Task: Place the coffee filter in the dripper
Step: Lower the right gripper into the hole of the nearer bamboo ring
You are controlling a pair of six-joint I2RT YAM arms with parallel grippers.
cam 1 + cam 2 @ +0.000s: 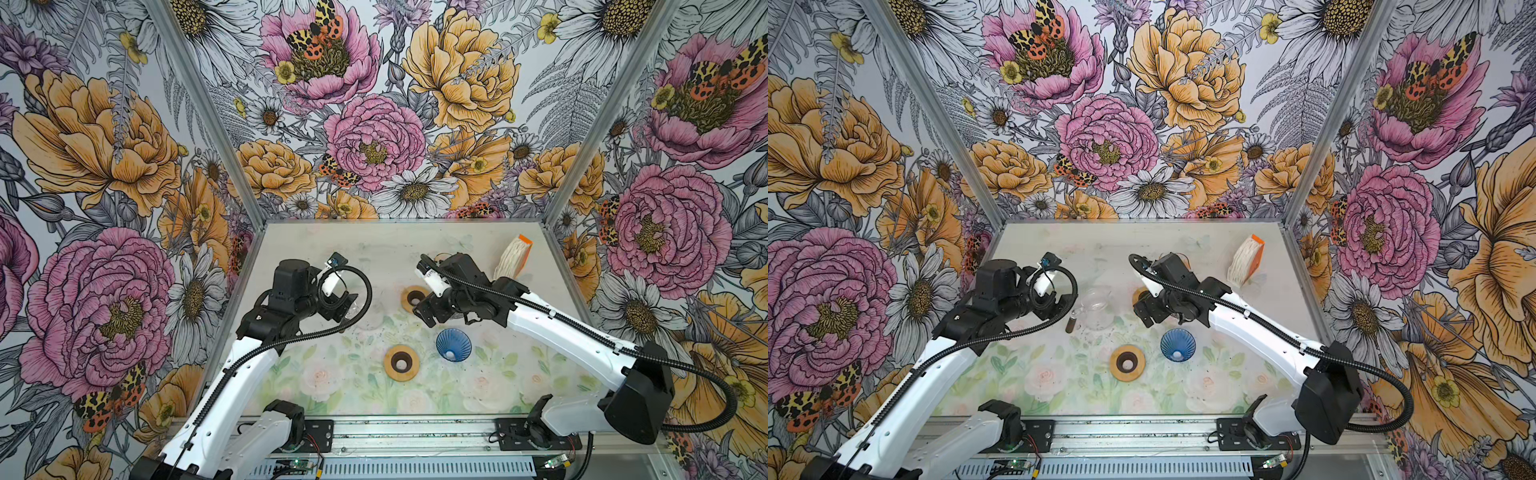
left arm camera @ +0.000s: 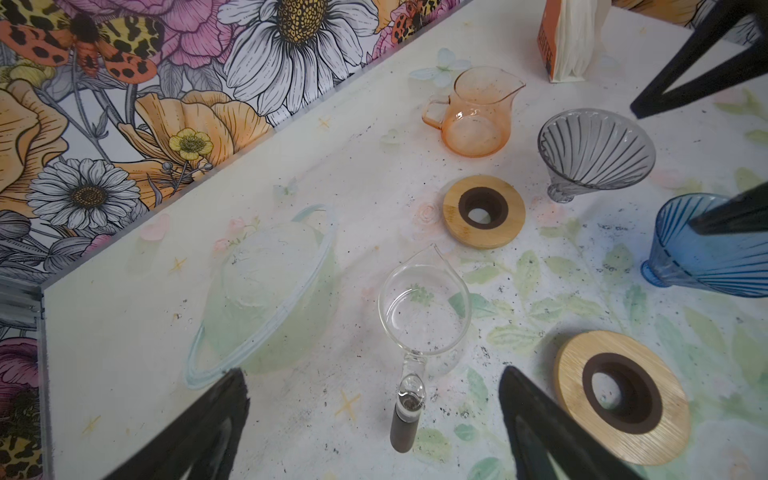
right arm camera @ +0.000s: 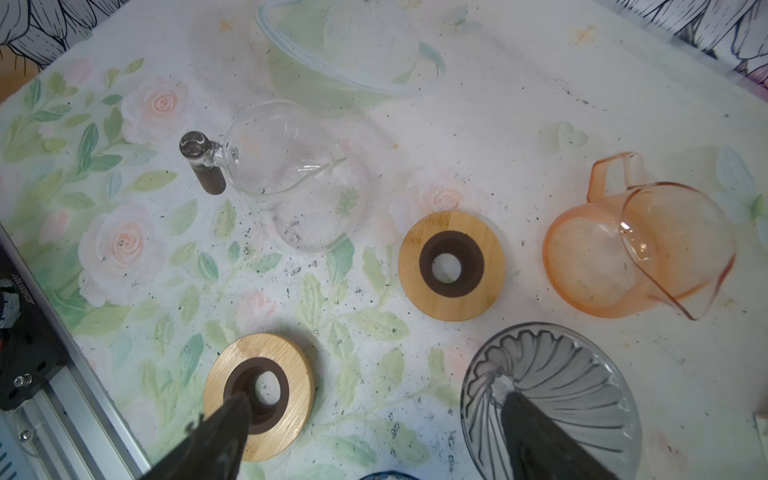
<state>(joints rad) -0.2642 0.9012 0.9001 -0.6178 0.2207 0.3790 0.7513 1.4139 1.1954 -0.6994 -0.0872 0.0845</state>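
White coffee filters [image 1: 510, 259] stand stacked in an orange box at the back right, also in the left wrist view [image 2: 575, 41]. A blue dripper [image 1: 454, 345] [image 1: 1177, 344] stands mid-table. A grey dripper [image 2: 596, 151] [image 3: 552, 386] stands behind it, hidden under the right arm in both top views. My left gripper [image 1: 347, 307] [image 2: 374, 384] is open, and the clear carafe's handle [image 2: 405, 419] stands untouched below and ahead of its fingers. My right gripper [image 1: 426, 313] [image 3: 376, 401] is open and holds nothing. One of its fingers is over the grey dripper and one over a wooden ring [image 3: 291, 415].
Two wooden rings [image 1: 401, 376] [image 1: 406, 296] lie near the blue dripper. A clear carafe [image 1: 1096, 307] [image 2: 424, 307] stands left of centre, and an orange carafe [image 2: 478, 120] [image 3: 640, 249] stands further back. A pale print is on the mat at the back left. Coffee grounds speckle the mat.
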